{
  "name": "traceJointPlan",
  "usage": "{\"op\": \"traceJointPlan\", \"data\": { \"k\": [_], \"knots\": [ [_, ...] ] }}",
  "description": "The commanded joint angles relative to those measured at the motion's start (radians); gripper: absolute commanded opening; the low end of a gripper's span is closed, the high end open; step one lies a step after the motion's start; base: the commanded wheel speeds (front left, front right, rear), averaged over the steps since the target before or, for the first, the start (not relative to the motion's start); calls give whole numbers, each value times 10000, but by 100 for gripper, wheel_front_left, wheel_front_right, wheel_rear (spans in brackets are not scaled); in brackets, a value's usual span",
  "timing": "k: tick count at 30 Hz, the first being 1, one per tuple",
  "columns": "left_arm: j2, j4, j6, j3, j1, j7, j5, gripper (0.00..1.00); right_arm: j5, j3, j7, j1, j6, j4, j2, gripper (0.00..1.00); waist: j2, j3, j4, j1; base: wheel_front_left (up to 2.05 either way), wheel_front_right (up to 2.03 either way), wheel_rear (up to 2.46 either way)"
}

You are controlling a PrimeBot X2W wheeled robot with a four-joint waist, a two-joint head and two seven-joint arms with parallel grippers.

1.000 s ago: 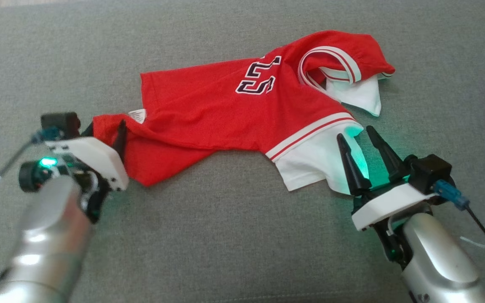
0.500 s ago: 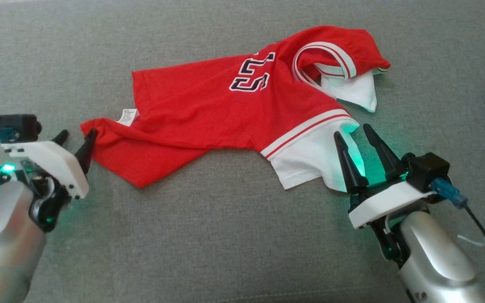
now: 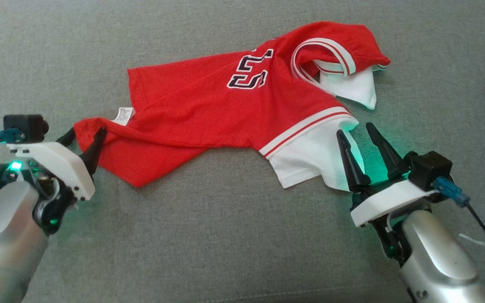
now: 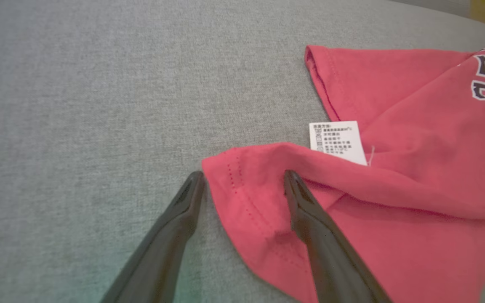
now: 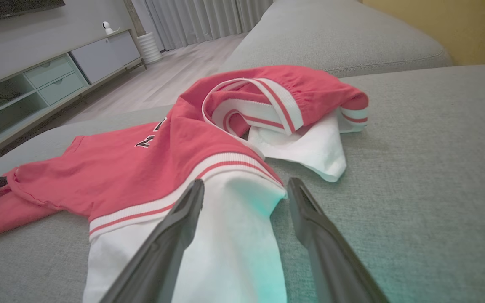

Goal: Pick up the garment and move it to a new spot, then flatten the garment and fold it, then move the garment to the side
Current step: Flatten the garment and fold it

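Straddling garment (image 3: 209,109) hem, left tool (image 3: 86,131) wide open — right tool (image 3: 354,129) likewise at sleeve, nothing gripped

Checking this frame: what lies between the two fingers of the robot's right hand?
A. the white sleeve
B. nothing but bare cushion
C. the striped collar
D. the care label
A: the right wrist view shows the open right hand with the white sleeve lying between its two fingers, while the striped collar sits farther off.
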Motion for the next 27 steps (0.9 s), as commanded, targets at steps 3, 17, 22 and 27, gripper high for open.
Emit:
{"op": "traceJointPlan", "data": {
  "k": [3,17,22,27],
  "knots": [
    [585,-53,16,-12,-508,-258,-49,100,-12,176,-67,-308,65,-205,64,100,0,42,1,0,0,0,0],
    [652,-114,16,-991,-2443,-3979,1358,0,137,96,-67,-367,65,-20,163,100,0,-4,-77,0,0,0,0],
    [487,-1406,107,48,-3168,-4250,3043,0,182,-31,-67,-216,65,71,239,100,0,-239,23,0,0,0,0],
    [453,-3287,171,1381,-1517,-4255,4858,0,191,-155,-67,14,65,157,302,100,0,-606,190,0,0,0,0]
  ]
}}
